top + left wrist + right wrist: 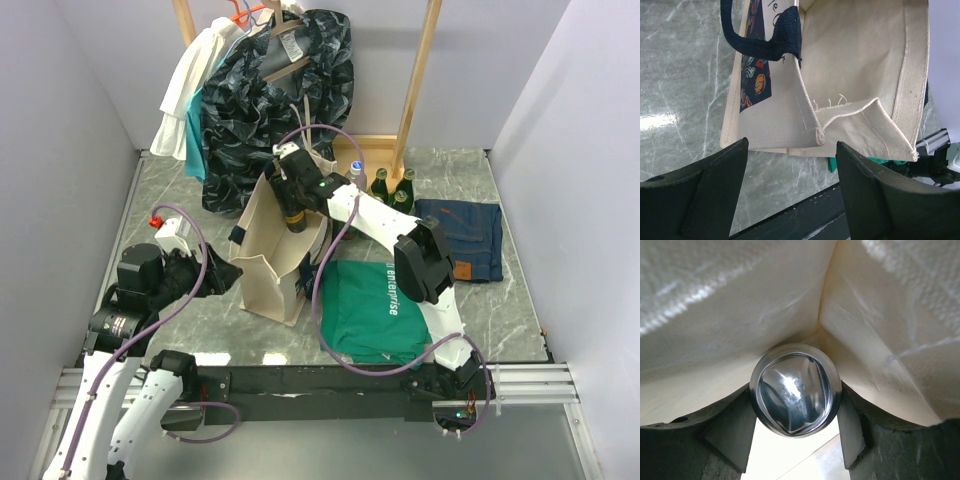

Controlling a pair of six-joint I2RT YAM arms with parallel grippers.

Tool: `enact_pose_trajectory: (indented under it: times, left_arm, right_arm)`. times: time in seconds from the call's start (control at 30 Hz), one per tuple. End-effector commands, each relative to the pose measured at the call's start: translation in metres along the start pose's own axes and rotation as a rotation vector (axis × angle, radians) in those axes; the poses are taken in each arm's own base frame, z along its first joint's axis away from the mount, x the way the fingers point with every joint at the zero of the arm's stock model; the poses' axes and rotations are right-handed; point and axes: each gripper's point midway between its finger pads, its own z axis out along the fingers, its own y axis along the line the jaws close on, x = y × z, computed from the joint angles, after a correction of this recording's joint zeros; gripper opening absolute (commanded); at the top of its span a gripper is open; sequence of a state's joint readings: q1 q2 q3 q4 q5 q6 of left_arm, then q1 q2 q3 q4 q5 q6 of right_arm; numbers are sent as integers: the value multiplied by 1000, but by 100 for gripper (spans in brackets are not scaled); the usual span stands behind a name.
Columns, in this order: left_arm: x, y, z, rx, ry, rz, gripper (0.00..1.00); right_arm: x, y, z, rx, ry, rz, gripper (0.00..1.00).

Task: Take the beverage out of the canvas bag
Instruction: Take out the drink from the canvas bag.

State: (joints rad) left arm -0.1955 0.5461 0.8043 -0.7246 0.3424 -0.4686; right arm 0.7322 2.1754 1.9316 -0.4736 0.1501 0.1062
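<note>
Task's thing: the silvery, round-topped beverage (795,390) sits inside the boxy cream-beige, navy-strapped canvas bag (265,265). It is at the low centre of the right wrist view, with cream walls folding in above it and on both sides.
Right end effector: the right gripper (796,402) has its two dark fingers (735,427) against the left and right flanks of the shiny top. We read that as a narrow grip on the beverage.
Key relation: we see the beverage end on, so its long axis runs along the gripper's own line of reach, down into the bag.
Bag's stance: in the overhead view the canvas bag stands upright just left of centre on the grey marbled table (500,320), mouth up. The right arm comes from the lower right and dips into that mouth.
Way out: we judge the exit to be back along that same axis, up through the mouth. A sideways pull would likely drag on the canvas.
Left end effector: the left gripper (791,150) is spread wide and holds nothing. The bag's lower edge lies just ahead of it, across the middle of its view.
Nearer arm: the right one, plainly. The left is outside the bag, at its left side in the overhead view, where we think it could steady the canvas.
Hidden: from overhead we cannot make out the beverage itself.
</note>
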Motion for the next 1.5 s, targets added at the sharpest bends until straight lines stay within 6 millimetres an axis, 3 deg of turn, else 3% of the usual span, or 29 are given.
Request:
enact_pose_trajectory:
  times: [0.0,0.23,0.4,0.83,1.47]
  left_arm:
    - [-2,-1,1,8,-6,0,76]
    - [-2,-2,0,11,-6,0,76]
    - [-2,-2,-1,10,-11,0,76]
    - [-2,-2,0,14,-8,1,76]
    - [-3,-2,-2,13,-16,2,76]
  right_arm:
    - [-19,1,-21,-26,-60,19,0]
    - [-36,-3,-44,-20,-125,19,0]
    - [-47,5,-58,-56,-167,-11,0]
    - [-43,18,-68,-91,-188,-53,0]
    - [-69,11,-109,-54,-321,-37,0]
